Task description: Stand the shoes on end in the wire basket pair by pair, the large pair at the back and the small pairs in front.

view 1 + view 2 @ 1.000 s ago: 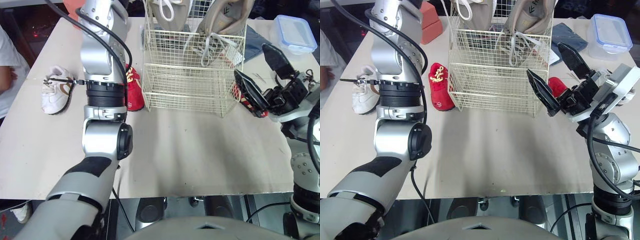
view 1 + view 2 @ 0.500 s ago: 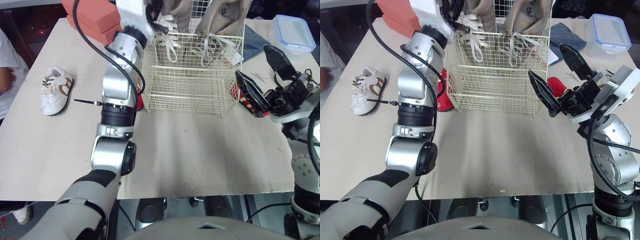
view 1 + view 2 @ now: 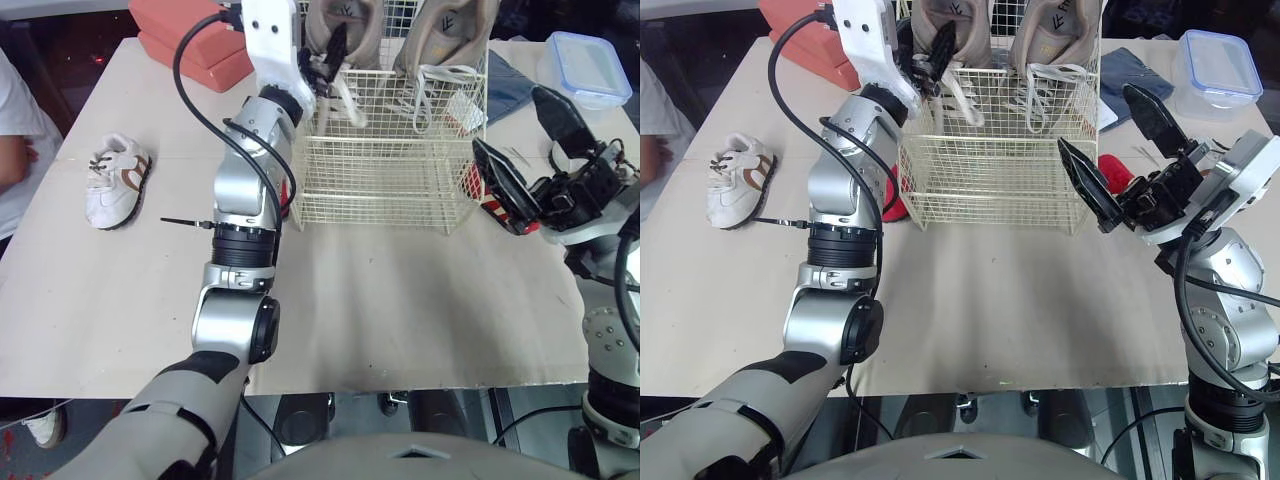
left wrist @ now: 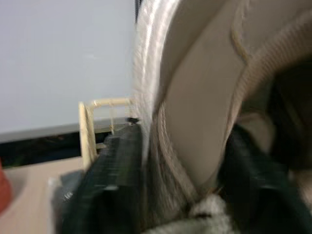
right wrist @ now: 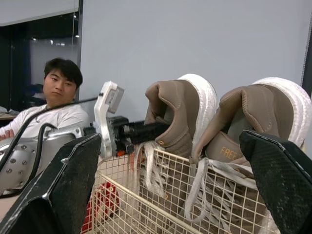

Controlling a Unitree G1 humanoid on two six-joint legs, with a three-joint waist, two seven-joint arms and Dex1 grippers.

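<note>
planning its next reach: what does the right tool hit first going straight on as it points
Most likely the wire basket, around its top rim where the tan shoes stand; the open right tool faces it, though depth is unclear.

The left tan shoe (image 3: 970, 25) and the right tan shoe (image 3: 1055, 30) were cut off by the top edge of the head views. The left wrist view was blurred, the left tool (image 4: 181, 129) a dark smear opening on either side of the left tan shoe's heel. The left red shoe (image 3: 893, 203) lay mostly hidden behind the left arm (image 3: 845, 200). The right red shoe (image 3: 1116, 172) was half covered by the spread right tool (image 3: 1095, 118). A person (image 3: 12, 150) was cropped at the side.
</note>
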